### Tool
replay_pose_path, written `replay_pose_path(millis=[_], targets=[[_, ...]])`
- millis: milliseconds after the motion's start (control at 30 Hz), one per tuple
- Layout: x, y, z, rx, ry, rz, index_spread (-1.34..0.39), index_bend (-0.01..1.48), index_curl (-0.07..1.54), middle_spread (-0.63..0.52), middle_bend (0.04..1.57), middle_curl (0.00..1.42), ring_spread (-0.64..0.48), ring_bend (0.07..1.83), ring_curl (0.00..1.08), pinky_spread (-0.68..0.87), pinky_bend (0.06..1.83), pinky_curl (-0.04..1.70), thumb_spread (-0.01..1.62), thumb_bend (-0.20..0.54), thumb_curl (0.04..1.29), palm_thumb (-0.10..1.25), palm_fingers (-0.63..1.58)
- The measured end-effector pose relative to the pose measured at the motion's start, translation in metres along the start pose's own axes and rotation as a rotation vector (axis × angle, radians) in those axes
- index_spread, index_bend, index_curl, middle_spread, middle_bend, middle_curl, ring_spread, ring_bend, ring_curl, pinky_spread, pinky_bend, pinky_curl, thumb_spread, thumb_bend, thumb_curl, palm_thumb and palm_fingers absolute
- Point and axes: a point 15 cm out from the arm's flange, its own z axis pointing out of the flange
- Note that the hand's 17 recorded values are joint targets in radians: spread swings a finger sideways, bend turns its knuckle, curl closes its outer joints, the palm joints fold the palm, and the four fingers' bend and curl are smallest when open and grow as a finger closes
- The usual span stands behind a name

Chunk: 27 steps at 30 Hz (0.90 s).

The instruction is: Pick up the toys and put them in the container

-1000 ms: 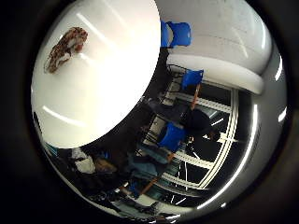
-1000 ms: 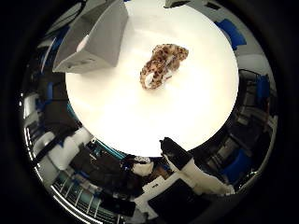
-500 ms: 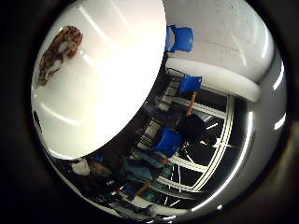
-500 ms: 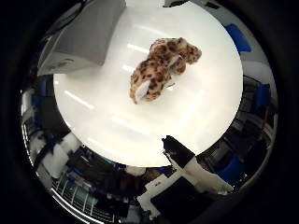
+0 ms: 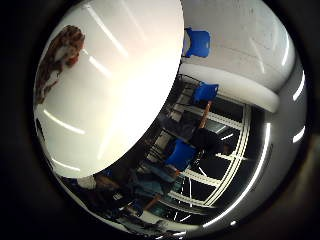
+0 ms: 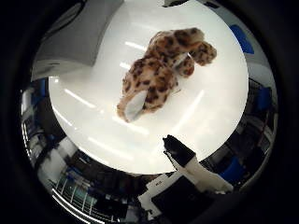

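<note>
While hovering over the round white worktop, shows only one black-tipped white finger of the robot hand, straight and holding nothing, so released as far as visible. Just beyond that fingertip, apart from it, lies the leopard-spotted plush toy on the worktop. Farther out, past the toy, sits the grey container.
</note>
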Motion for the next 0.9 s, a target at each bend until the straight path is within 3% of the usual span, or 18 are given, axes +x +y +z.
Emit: replay_pose_path(millis=[267, 633, 900], targets=[[-0.024, -0.032, 0.014, 0.011, -0.02, -0.016, -0.45, 0.15, 0.23, 0.02, 0.17, 0.27, 0.17, 0.27, 0.26, 0.39, 0.5, 0.32, 0.96, -0.024, 0.34, 0.7, -0.05], [-0.048, -0.046, 0.039, -0.022, -0.033, -0.037, -0.44, 0.17, 0.25, -0.01, 0.18, 0.27, 0.17, 0.27, 0.26, 0.39, 0.47, 0.31, 0.96, -0.025, 0.34, 0.7, 0.0], [-0.066, -0.036, 0.048, -0.045, -0.06, -0.062, -0.45, 0.18, 0.29, -0.12, 0.2, 0.3, 0.02, 0.34, 0.28, 0.36, 0.43, 0.29, 0.96, -0.023, 0.35, 0.73, 0.27]])
